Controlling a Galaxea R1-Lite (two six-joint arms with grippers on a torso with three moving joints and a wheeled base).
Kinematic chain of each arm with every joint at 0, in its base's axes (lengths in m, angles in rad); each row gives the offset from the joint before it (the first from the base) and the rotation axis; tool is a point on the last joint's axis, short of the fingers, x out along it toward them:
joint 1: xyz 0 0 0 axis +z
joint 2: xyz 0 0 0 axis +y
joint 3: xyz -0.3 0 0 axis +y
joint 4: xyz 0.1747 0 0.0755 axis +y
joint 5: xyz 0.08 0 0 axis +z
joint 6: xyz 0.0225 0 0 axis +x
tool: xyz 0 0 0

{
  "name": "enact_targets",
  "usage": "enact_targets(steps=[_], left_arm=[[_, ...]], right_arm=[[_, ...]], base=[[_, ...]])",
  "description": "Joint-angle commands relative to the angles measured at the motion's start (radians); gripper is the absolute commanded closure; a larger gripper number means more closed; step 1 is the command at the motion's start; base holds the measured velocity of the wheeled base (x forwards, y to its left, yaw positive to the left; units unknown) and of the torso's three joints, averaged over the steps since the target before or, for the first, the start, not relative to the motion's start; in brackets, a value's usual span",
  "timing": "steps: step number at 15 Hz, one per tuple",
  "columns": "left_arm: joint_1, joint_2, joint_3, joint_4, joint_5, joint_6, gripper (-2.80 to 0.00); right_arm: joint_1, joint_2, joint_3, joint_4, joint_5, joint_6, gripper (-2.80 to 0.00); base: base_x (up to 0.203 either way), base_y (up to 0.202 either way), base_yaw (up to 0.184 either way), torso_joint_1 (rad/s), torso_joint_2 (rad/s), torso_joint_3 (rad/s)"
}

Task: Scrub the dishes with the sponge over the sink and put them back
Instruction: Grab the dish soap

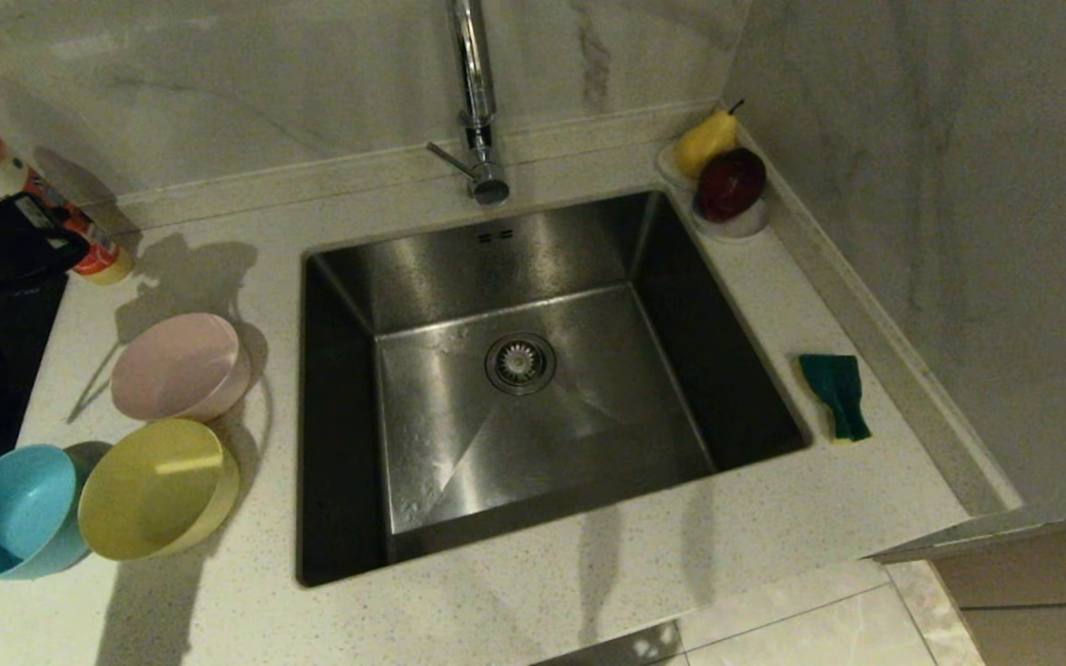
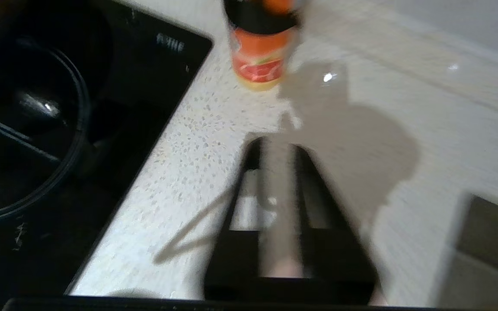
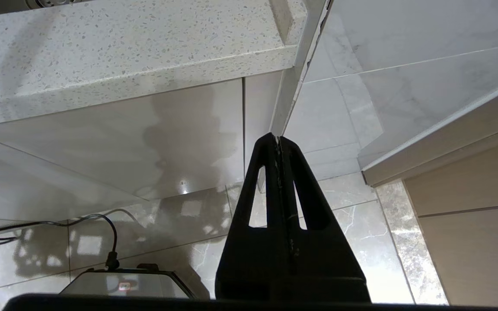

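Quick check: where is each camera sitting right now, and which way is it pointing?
Head: looks down on the sink, bowls and sponge; left arm at the left edge.
Left wrist: over the counter, facing the bottle and cooktop; left gripper slightly open.
Right wrist: low, below the counter edge, facing floor tiles; right gripper shut.
Head and left wrist share the bottle.

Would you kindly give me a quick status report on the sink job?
Left gripper slightly open, empty, above counter near bottle. Right gripper shut, parked low. Sponge untouched right of sink. Nothing blocking.

Black right hand [image 3: 278, 139] with slotted, tapering fingers [image 3: 270, 181].
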Motion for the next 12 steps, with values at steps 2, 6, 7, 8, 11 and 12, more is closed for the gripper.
enact_targets(steps=[2,6,7,8,11,12], left_arm=[[0.026,0.158,-0.082,-0.006,-0.004,-0.034,-2.8],[0.042,0.178,-0.098,-0.091,-0.018,-0.047,-2.8],[0.05,0.193,-0.102,-0.128,-0.014,-0.052,-2.8],[0.058,0.21,-0.105,-0.16,-0.012,-0.054,-2.8],[0.076,0.243,-0.116,-0.21,-0.011,-0.054,-2.8],[0.078,0.257,-0.132,-0.23,-0.01,-0.053,-2.8]], right_arm=[[0.0,0.001,0.0,0.001,0.0,0.0,0.0],[0.0,0.0,0.0,0.0,0.0,0.0,0.0],[0.0,0.0,0.0,0.001,0.0,0.0,0.0],[0.0,0.0,0.0,0.0,0.0,0.0,0.0],[0.0,0.001,0.0,0.001,0.0,0.0,0.0],[0.0,0.001,0.0,0.001,0.0,0.0,0.0]], base=[[0.0,0.0,0.0,0.0,0.0,0.0],[0.0,0.0,0.0,0.0,0.0,0.0],[0.0,0.0,0.0,0.0,0.0,0.0],[0.0,0.0,0.0,0.0,0.0,0.0],[0.0,0.0,0.0,0.0,0.0,0.0],[0.0,0.0,0.0,0.0,0.0,0.0]])
